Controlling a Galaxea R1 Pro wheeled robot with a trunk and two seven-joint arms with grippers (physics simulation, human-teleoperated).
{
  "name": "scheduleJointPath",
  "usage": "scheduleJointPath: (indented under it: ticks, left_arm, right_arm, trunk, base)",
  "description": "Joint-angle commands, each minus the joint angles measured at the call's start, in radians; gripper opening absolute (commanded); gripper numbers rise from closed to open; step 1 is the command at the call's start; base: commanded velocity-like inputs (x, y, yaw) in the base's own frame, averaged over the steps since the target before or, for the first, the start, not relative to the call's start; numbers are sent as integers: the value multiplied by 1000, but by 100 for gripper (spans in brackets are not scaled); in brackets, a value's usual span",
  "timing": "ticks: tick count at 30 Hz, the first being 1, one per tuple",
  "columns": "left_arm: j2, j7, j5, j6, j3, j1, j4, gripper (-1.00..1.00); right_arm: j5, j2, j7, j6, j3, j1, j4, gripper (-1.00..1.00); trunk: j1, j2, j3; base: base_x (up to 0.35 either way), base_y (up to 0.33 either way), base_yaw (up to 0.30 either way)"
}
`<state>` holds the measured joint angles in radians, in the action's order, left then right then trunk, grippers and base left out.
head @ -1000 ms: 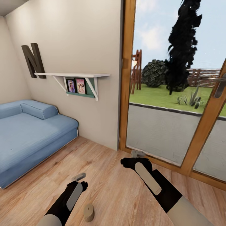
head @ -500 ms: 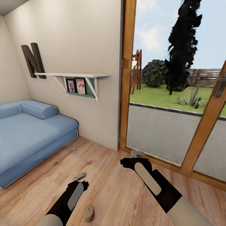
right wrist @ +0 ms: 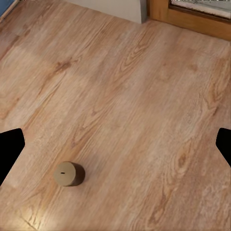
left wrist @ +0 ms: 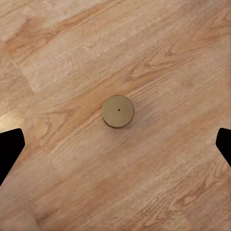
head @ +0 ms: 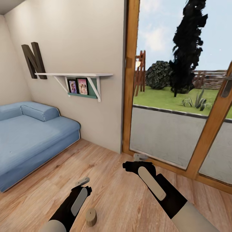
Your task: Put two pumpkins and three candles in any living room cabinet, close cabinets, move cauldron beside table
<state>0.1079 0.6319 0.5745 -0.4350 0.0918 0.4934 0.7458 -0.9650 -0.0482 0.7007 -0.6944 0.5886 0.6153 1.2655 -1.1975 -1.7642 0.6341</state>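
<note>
Head view: one candle (head: 91,217) stands on the wood floor (head: 122,199) just right of the left pincer (head: 82,181). Left wrist view: the candle (left wrist: 118,111) sits centred between wide-spread fingers, so a straight descent should suit. Right wrist view: the right pincer, also wide, holds nothing; the candle (right wrist: 69,173) lies well off-centre.

Your head view: forward-down over wood floor (head: 122,196). Both wrist views: downward, sharing candle (left wrist: 118,111).
</note>
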Motion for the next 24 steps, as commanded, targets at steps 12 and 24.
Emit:
scheduleJointPath:
  ticks: [12, 24]
  left_arm:
    - [1, -4, 8, 5, 6, 1, -8, 100]
    - [1, -6, 8, 5, 29, 1, -8, 100]
  right_arm:
    - [-7, -12, -21, -81, 19, -34, 270, 100]
    - [-9, -12, -22, -90, 15, -35, 273, 100]
  trunk:
    - [-46, -85, 39]
    - [-92, -169, 76]
  base:
    - [0, 0, 0]
    - [0, 0, 0]
